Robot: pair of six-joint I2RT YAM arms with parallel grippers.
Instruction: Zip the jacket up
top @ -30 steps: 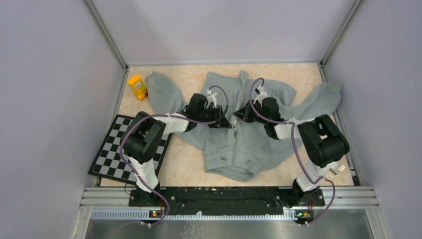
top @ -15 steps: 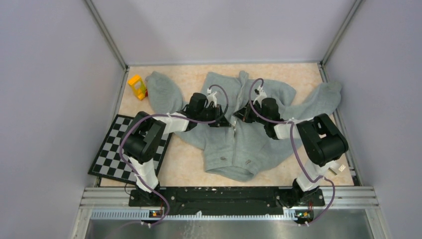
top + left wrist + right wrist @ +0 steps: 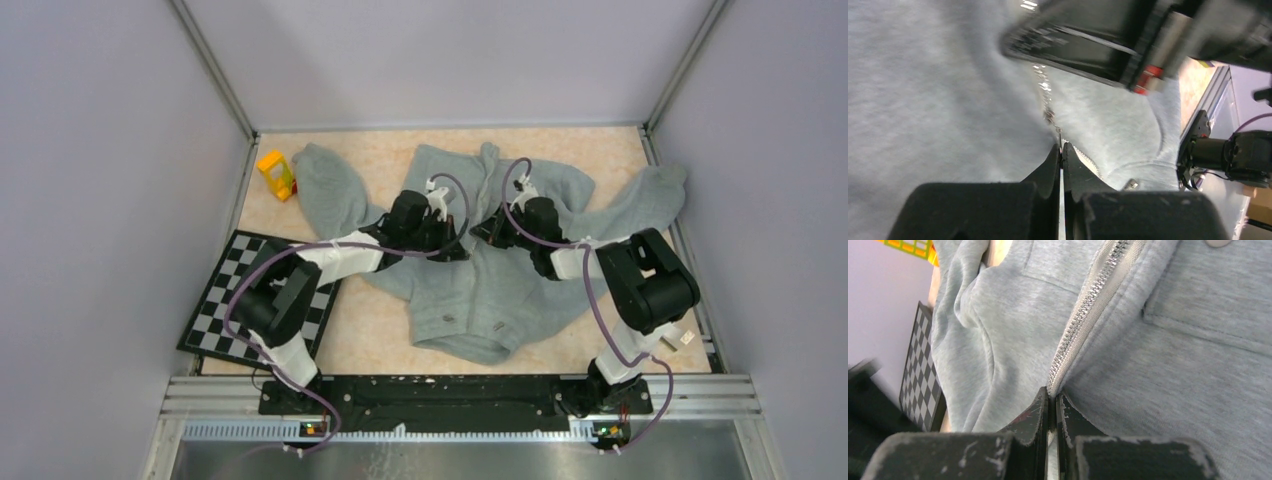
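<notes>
The heather-grey fleece jacket (image 3: 500,290) lies spread on the table, collar at the near side. My left gripper (image 3: 460,247) is at the centre front zipper. In the left wrist view it (image 3: 1061,148) is shut on the thin metal zipper pull (image 3: 1058,134), with the zipper chain (image 3: 1044,92) running on beyond it. My right gripper (image 3: 481,235) sits just to the right of it. In the right wrist view it (image 3: 1052,394) is shut on the zipper tape at the jacket's front edge, with silver zipper teeth (image 3: 1093,297) running away from the jaws.
A black-and-white checkerboard (image 3: 235,305) lies at the left under the left arm and shows in the right wrist view (image 3: 923,377). A yellow toy (image 3: 276,173) stands at the far left by a sleeve. The right arm (image 3: 1108,35) is close beside the left gripper.
My left gripper has moved a little to the right along the zipper, closer to the right gripper. The right arm has hardly moved.
</notes>
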